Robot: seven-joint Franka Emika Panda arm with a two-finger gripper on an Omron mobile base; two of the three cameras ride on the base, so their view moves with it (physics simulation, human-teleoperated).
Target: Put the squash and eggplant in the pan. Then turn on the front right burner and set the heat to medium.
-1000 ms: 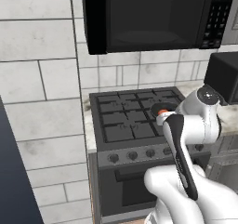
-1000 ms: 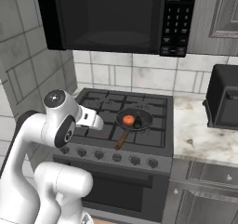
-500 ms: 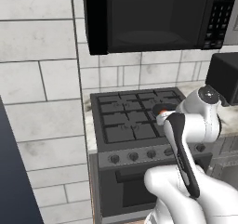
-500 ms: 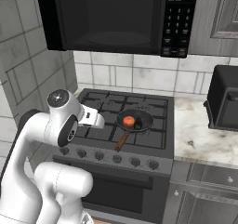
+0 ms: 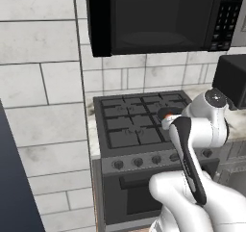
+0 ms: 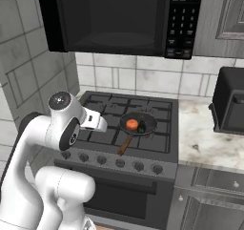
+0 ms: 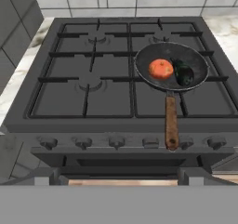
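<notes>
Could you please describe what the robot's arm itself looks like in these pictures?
The arm is glossy white with rounded, bulbous links, dark grey-black bands at its joints and round grey caps on the joint ends. A long black strip runs down one link. No cables are visible.

Black microwave point(image 6: 119, 19) above; toaster oven point(image 6: 231, 100)

The dark pan point(image 7: 171, 65) is being seen seated on the front right burner point(image 7: 186, 90), ahead-right of the pincer, wooden handle pointing toward it. The orange squash point(image 7: 161, 69) and dark eggplant point(image 7: 183, 73) are lying inside, just beside each other.
</notes>
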